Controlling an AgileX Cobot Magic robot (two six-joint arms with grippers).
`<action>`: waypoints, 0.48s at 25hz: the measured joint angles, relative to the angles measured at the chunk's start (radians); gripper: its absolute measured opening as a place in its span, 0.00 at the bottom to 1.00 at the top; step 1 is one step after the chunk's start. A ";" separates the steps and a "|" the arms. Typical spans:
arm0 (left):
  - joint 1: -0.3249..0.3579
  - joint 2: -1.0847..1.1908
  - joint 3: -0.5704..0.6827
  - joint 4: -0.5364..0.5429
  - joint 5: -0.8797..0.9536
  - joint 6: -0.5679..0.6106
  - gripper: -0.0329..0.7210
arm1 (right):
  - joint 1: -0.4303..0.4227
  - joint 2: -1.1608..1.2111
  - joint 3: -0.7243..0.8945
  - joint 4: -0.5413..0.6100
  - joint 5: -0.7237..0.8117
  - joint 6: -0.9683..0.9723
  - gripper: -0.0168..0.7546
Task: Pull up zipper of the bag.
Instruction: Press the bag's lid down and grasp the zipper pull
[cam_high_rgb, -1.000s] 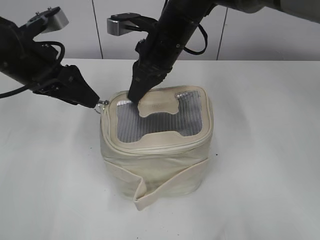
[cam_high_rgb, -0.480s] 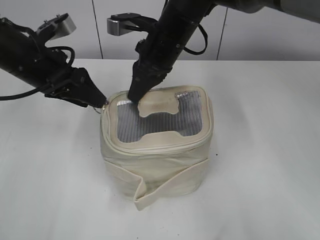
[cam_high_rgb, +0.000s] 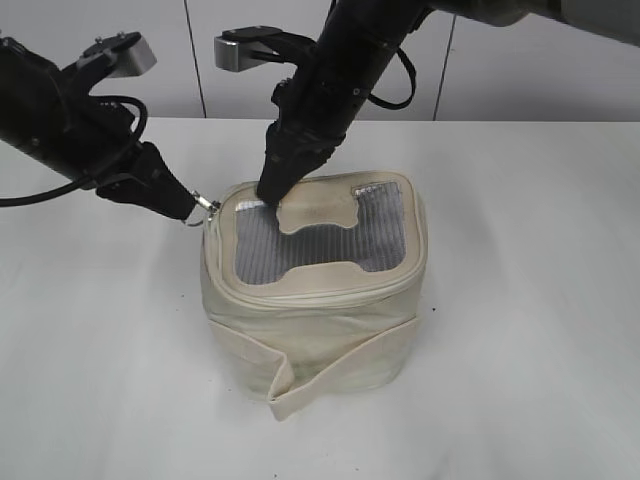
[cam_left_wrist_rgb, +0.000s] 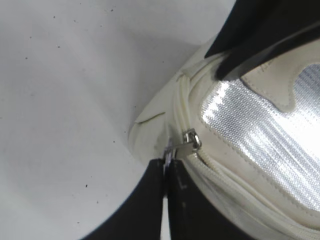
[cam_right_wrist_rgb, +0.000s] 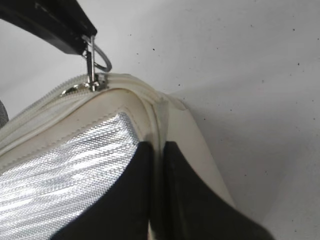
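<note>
The cream bag (cam_high_rgb: 313, 288) sits mid-table, nearer the front edge. The left gripper (cam_high_rgb: 190, 207) has dipped slightly toward the bag since a moment ago, its tips clamped on the zipper's ring pull (cam_right_wrist_rgb: 98, 56) at the bag's back-left corner. The right gripper (cam_high_rgb: 270, 188), jaws together, pinches the bag's top edge seam as before.

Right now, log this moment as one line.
left gripper: shut on zipper pull | right gripper: holding bag's top edge, shut | zipper: at corner
</note>
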 joint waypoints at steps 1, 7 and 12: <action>0.000 0.000 0.000 0.001 0.004 0.004 0.04 | 0.000 0.000 0.000 0.000 0.000 0.002 0.08; 0.000 0.000 -0.003 0.033 0.063 0.012 0.04 | 0.000 -0.001 -0.001 0.000 0.000 0.024 0.08; 0.000 0.000 -0.005 0.039 0.146 0.012 0.04 | 0.002 -0.001 -0.029 -0.013 0.001 0.057 0.08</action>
